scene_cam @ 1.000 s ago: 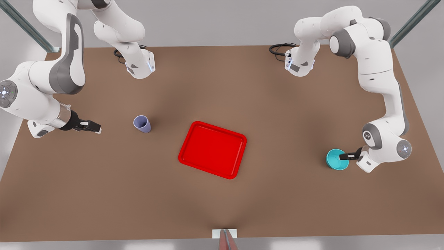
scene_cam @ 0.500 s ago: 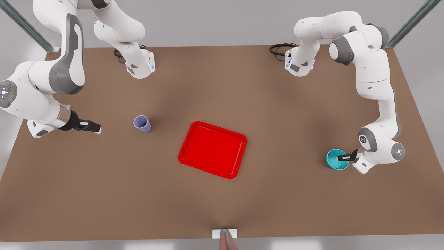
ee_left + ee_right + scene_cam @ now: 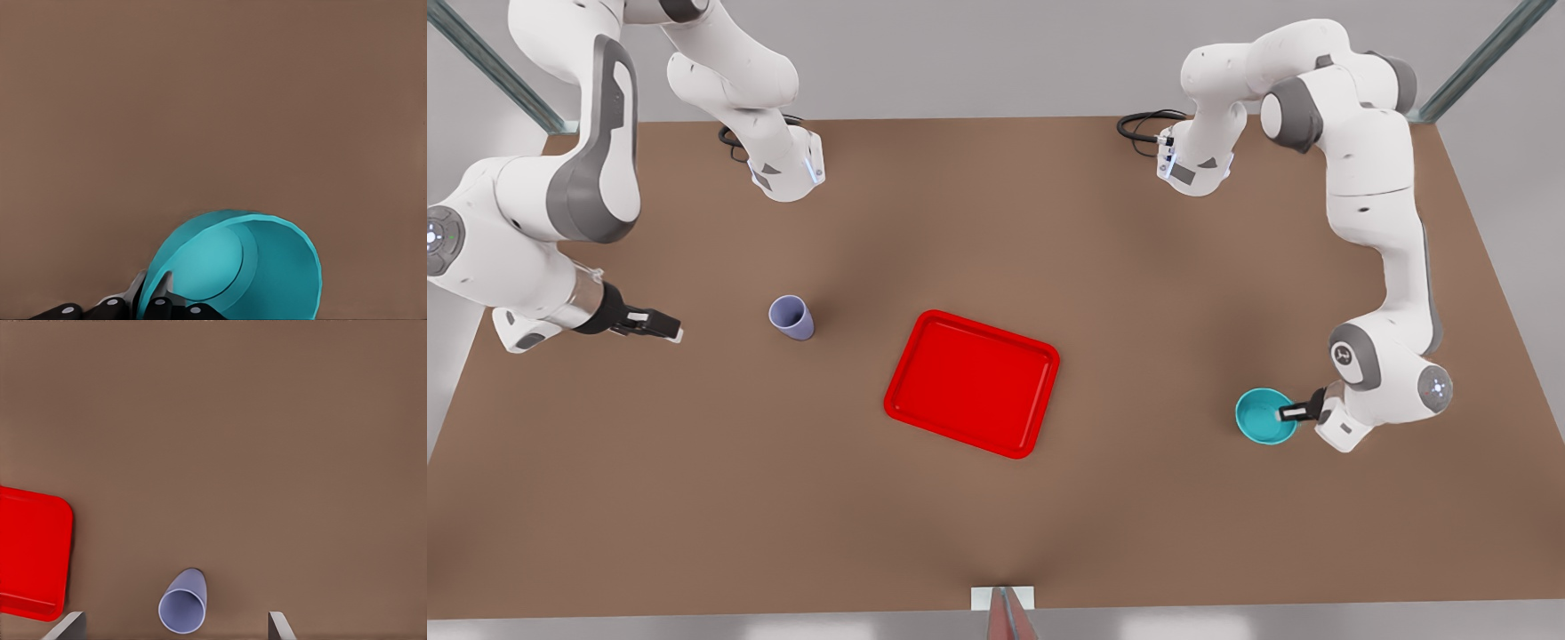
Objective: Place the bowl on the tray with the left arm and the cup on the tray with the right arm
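Observation:
The turquoise bowl (image 3: 1261,418) is at the front view's right, well away from the red tray (image 3: 971,382) in the middle of the table. My left gripper (image 3: 1291,413) is shut on the bowl's rim on the side away from the tray. In the left wrist view the bowl (image 3: 253,267) is pinched at its wall by the left gripper (image 3: 153,300). The lavender cup (image 3: 791,316) stands upright at the tray's left. My right gripper (image 3: 665,333) hangs open further left, apart from the cup. Its fingertips (image 3: 67,628) flank the cup (image 3: 182,608), with the tray's corner (image 3: 33,553) beyond.
Both arm bases (image 3: 787,169) stand at the table's back edge, with black cables (image 3: 1143,124) beside them. A small white and red marker (image 3: 1003,604) sits at the middle of the front edge. Bare brown table lies between bowl and tray.
The left gripper has carried the bowl a short way toward the tray, to the front view's left. The right gripper has shifted slightly; the cup and tray have not moved.

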